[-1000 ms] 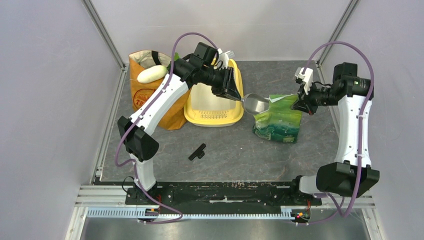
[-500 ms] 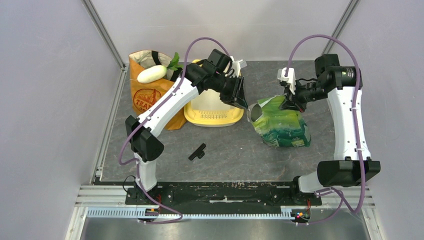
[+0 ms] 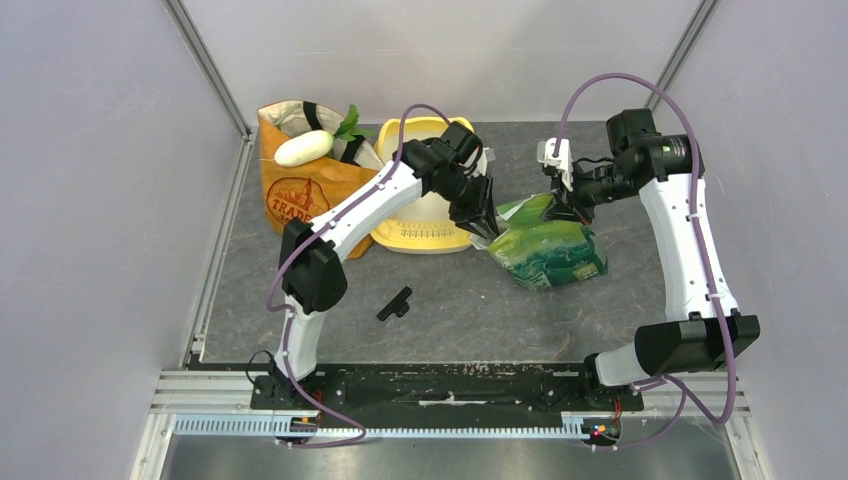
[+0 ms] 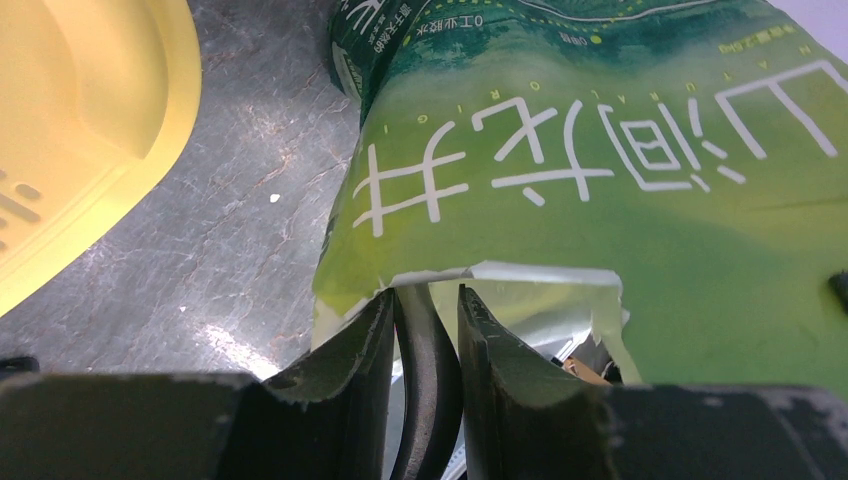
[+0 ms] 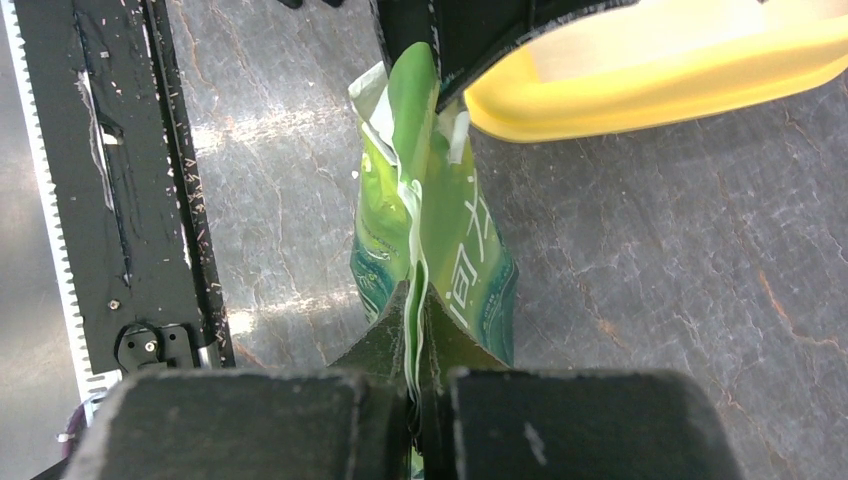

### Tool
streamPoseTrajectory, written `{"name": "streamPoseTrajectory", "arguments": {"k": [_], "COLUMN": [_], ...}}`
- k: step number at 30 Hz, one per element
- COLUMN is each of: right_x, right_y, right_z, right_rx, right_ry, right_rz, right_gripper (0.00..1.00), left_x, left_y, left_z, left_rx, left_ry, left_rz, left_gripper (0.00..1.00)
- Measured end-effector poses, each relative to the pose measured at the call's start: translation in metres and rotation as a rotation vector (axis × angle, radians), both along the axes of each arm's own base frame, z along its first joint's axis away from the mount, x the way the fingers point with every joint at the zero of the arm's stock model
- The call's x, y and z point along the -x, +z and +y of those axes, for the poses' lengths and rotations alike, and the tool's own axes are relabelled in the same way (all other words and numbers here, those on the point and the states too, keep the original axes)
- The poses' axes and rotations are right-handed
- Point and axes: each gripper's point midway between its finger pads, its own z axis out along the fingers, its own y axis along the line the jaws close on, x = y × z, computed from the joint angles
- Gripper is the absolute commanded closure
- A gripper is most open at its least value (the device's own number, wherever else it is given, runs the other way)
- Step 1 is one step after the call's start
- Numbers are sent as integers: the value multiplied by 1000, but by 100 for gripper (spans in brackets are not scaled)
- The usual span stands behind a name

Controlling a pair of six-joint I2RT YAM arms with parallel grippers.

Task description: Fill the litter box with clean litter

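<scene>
The yellow litter box (image 3: 425, 238) stands at the back middle, and its rim shows in the left wrist view (image 4: 90, 120) and the right wrist view (image 5: 640, 85). No clean litter is in view. The green foil bag (image 3: 550, 252) lies to its right with its torn mouth facing the box. My left gripper (image 3: 485, 222) is at that mouth (image 4: 520, 275), shut on a dark scoop handle (image 4: 430, 380); the scoop's bowl is hidden inside the bag. My right gripper (image 3: 562, 208) is shut on the bag's top edge (image 5: 412, 250).
An orange paper grocery bag (image 3: 300, 190) with a white vegetable stands left of the litter box. A small black part (image 3: 395, 302) lies on the grey table in front. Grey walls close in both sides.
My left gripper has swung right and down from over the litter box to the bag's mouth, and the scoop has gone inside. My right gripper has moved left with the bag's edge.
</scene>
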Motion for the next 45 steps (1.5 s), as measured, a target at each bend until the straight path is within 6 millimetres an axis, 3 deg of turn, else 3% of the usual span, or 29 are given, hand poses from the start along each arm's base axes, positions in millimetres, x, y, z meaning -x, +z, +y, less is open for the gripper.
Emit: {"name": "streamPoseTrajectory", "arguments": {"k": [13,21,29,35,45], "right_x": [-3,0,3,2,-4], "right_y": [-12,-27,-31,-31,-13], "right_z": [17,18,17,11,-8], "right_rx": [-17,-22,-8,-8,-37], "right_ry": [-8,-34,-47,-77,-147], "right_rz": [39,80,97,110,59], "right_gripper": [100,100,100,100,100], "left_x": [5,15,23,27,11], "left_y": [-24,-53,-59,-53,-5], "left_z": [-19,-38,-51,-60,-54], "left_rx": [-45,103,277,429,675], "left_ry": [42,-8,-60,-67,-22], "left_rz": [39,138,172,231,317], "left_gripper": [98,98,98,98,98]}}
